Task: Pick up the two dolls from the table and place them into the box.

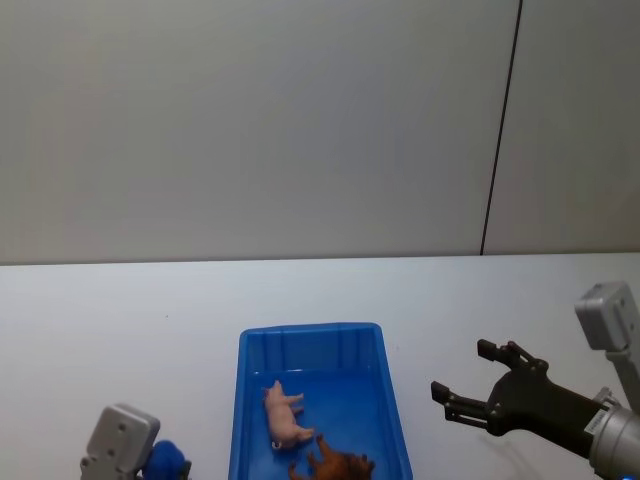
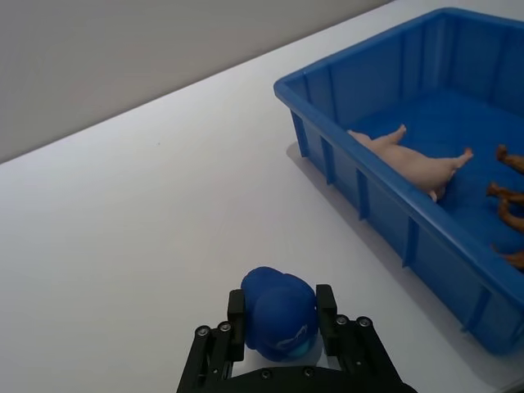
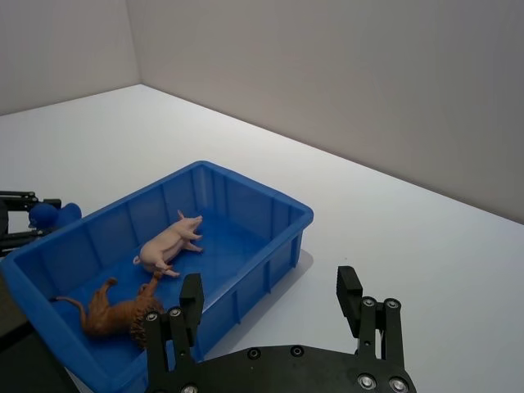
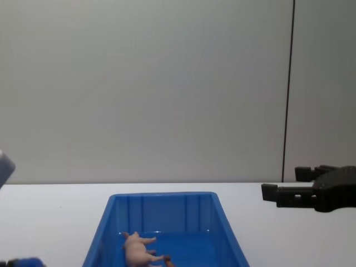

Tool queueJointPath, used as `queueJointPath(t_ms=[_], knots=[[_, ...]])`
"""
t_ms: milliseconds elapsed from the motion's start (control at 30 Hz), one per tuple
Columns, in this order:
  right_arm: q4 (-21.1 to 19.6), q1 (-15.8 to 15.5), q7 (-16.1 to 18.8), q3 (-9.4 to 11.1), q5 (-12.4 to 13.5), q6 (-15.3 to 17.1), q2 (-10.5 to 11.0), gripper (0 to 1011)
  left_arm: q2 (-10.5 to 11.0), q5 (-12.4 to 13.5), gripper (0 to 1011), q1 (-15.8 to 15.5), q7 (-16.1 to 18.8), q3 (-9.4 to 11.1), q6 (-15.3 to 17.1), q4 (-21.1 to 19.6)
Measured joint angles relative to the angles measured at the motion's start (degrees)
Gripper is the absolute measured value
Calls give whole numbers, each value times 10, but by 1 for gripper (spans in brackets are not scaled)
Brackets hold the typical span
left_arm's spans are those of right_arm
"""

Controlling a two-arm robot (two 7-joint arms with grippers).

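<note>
**Two animals lie in the box**

The pink pig (image 1: 284, 415) and brown animal (image 1: 338, 466) lie inside the blue box (image 1: 310, 338) on the white counter (image 1: 120, 330). The right end effector (image 1: 470, 380) hovers spread beside it; the left end effector (image 2: 280, 321) pinches a blue toy (image 2: 279, 313).

Pink pig (image 4: 136, 248) inside blue box (image 4: 167, 206); right gripper (image 4: 286, 186) fingers spread, above table (image 4: 50, 222).
</note>
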Motion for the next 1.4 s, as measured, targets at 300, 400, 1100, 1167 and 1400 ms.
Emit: queueJointPath(t_ms=[300, 400, 1100, 1167, 1400], knots=[[0, 0, 0, 0, 0, 0, 0, 1001, -4, 30, 461, -21, -16, -9, -2, -15], [0, 0, 0, 0, 0, 0, 0, 1001, -10, 44, 435, -35, -29, -11, -4, -17], [0, 0, 0, 0, 0, 0, 0, 1001, -103, 125, 712, -139, -163, 18, -41, 37], [0, 0, 0, 0, 0, 0, 0, 1001, -114, 130, 751, -150, -176, 22, -46, 47], [0, 0, 0, 0, 0, 0, 0, 1001, -130, 141, 962, -169, -207, 26, -64, 63]])
